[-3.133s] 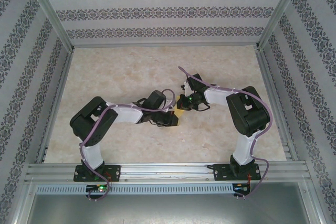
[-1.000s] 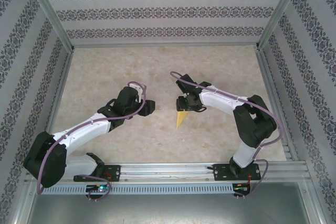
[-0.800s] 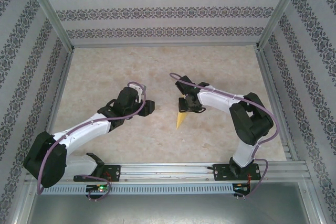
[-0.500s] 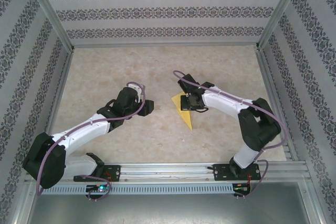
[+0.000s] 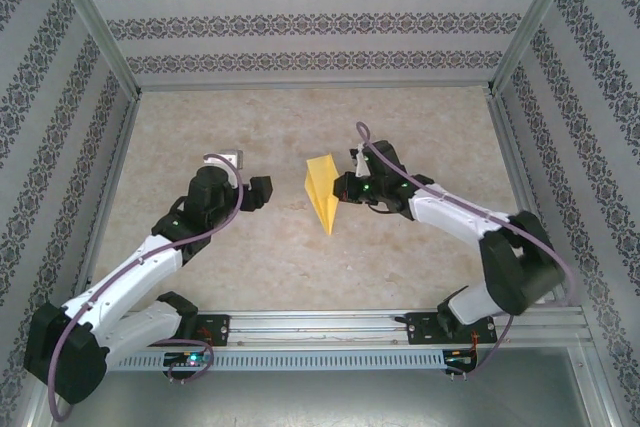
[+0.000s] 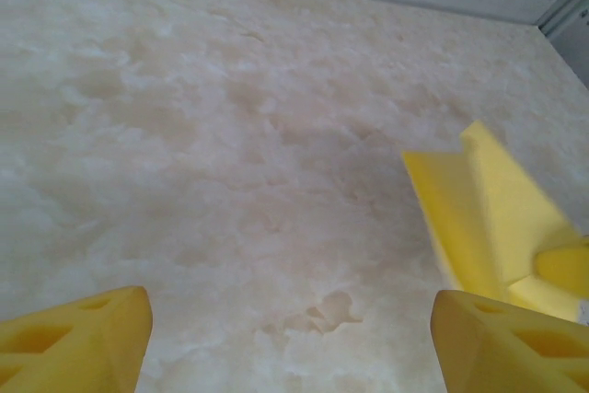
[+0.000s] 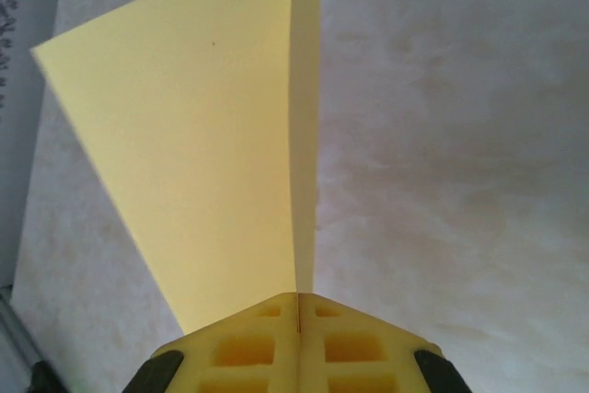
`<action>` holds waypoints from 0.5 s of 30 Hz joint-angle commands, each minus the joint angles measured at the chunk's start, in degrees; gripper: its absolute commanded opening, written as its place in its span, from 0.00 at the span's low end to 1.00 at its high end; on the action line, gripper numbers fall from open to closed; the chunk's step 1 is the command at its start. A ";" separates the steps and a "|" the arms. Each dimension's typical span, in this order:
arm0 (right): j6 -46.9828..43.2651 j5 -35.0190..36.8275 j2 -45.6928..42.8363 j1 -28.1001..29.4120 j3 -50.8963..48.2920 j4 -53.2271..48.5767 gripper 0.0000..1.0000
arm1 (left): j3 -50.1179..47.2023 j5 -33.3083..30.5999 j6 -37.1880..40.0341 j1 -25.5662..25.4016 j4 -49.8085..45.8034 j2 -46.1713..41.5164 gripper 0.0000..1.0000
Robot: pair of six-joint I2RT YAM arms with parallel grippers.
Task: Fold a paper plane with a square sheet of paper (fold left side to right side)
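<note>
The square sheet of paper [image 5: 321, 193] is folded into a yellow pointed wedge, the paper plane, with its tip toward the near edge. My right gripper [image 5: 343, 190] is shut on its right side and holds it above the table. In the right wrist view the pads [image 7: 267, 342] are pressed together on the crease, and one wing of the paper [image 7: 202, 135] spreads to the left. My left gripper [image 5: 264, 190] is to the left of the paper, apart from it and open. Its fingertips [image 6: 83, 342] stand wide over bare table, with the paper [image 6: 488, 213] at the right.
The beige marbled table [image 5: 200, 137] is fenced by aluminium rails and patterned walls [image 5: 300, 22] on three sides. Both arm bases sit on the near rail [image 5: 320, 327].
The right gripper shut on the paper and raised it. The left arm drew back to the left and its jaws opened wider.
</note>
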 commanded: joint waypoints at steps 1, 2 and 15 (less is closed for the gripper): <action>4.50 -6.51 5.62 0.28 -1.77 12.39 0.00 | -1.59 2.56 -0.84 2.08 1.18 -1.17 0.79; 4.51 -6.10 7.18 0.28 -1.98 12.85 0.00 | -1.94 2.95 -0.94 2.33 1.28 -1.16 0.79; 1.05 -0.29 11.84 -0.86 -4.57 9.92 0.02 | -2.15 5.02 -0.97 3.24 0.86 1.75 0.79</action>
